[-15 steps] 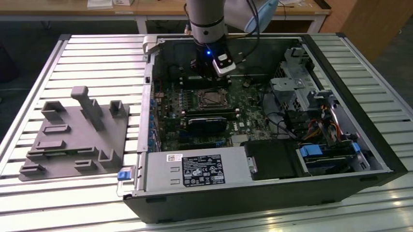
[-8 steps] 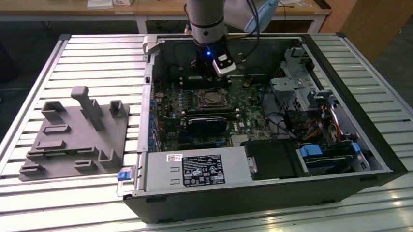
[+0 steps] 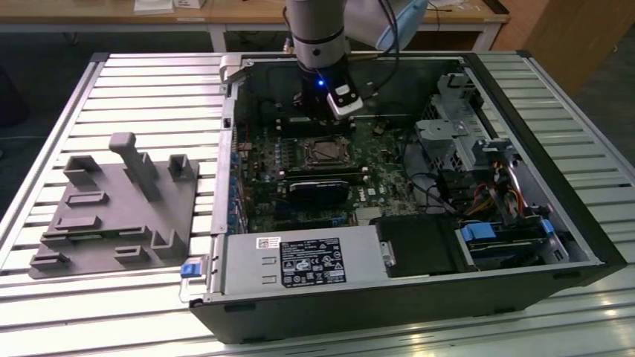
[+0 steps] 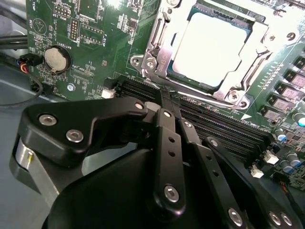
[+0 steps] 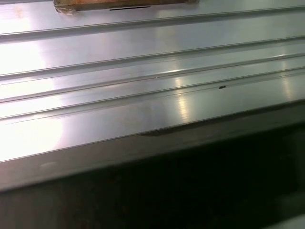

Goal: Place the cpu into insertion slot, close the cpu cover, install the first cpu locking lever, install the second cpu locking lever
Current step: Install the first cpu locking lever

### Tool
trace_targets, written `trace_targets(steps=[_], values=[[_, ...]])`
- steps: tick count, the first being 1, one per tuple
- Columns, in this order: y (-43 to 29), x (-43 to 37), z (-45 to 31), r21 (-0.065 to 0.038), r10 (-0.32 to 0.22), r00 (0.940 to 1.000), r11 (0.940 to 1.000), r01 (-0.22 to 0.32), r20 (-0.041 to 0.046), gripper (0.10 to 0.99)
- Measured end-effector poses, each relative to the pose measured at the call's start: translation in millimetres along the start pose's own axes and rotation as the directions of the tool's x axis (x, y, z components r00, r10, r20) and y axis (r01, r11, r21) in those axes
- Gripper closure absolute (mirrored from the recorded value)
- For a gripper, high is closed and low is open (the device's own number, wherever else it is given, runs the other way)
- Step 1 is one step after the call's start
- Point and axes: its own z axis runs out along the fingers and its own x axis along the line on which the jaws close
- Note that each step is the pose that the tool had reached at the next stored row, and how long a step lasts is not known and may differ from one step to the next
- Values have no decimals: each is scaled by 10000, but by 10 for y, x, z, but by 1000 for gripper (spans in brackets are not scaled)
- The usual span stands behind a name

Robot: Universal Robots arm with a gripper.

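the cpu (image 4: 214, 45) lies flat, face up, edges square with the insertion slot (image 3: 323, 152) at the exterior view's centre; we see the cpu cover (image 4: 161, 45) down around it, the gripper (image 4: 165, 95) pressed together just beside its rim.

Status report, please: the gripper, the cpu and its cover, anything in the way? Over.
Gripper shut, tips at the cpu cover edge, by the memory slots. Cpu seated in the insertion slot, cover down around it. Nothing lies on the cover.
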Motion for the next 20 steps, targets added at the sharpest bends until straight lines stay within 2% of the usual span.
trace_targets(steps=[20], values=[[-59,-4,42,-26,-8,9999,10000,9,112,980]])
